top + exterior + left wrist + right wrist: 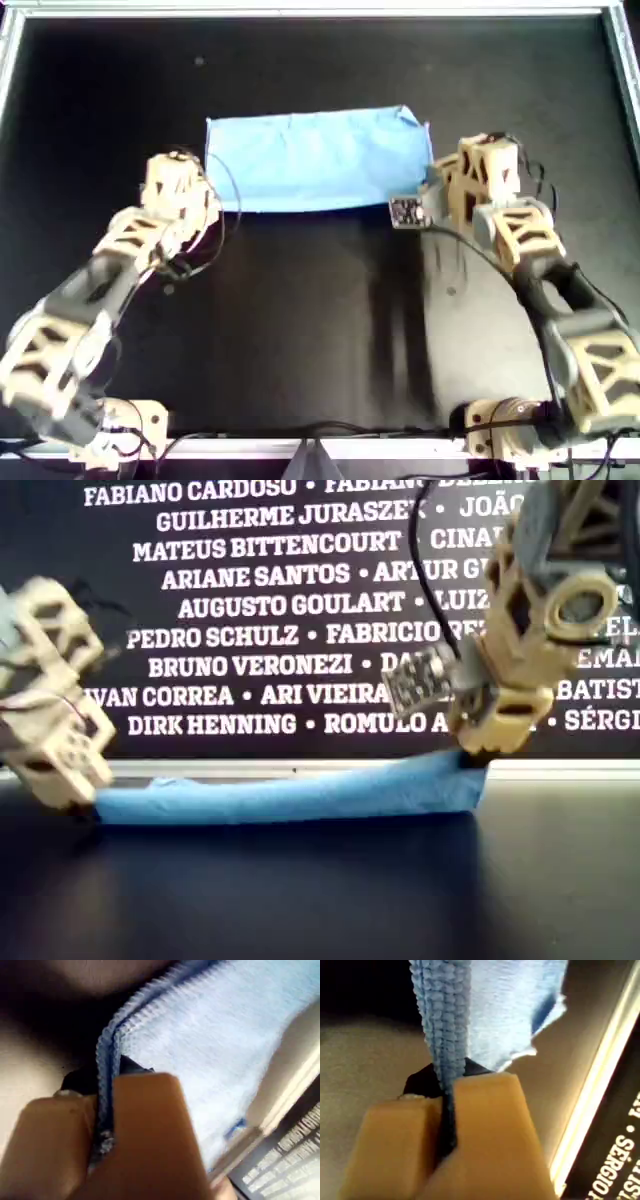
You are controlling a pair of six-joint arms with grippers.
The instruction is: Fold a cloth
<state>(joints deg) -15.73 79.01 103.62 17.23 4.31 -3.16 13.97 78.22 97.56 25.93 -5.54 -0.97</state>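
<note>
Looking down from overhead, I see the thin, soft, light sky-blue cloth (318, 160) lying as a wide folded band on the black desk (320, 330), toward the 12 o'clock side of the overhead view. Its long edges run across the view.

Left hand (205, 190): tan plastic, sitting at the 9 o'clock end of the band in the overhead view. Left wrist view shows its two fingers (145, 1135) pinched tight on the stitched hem of the cloth (210, 1045), with layered edges caught between them and no gap visible.

Right hand (432, 192): at the 3 o'clock end of the band in the overhead view. Right wrist view shows its fingers (485, 1135) clamped on the doubled ribbed edge of the cloth (495, 1015), with a loose corner hanging free beyond.

From the exterior view, the cloth (300, 795) sags along the desk (320, 900) between both hands. The end under the hand (478, 760) on the exterior view's right is raised slightly higher than the end by the hand (85, 805) on the exterior view's left. Behind them stands a dark board with white printed names (250, 610).
</note>
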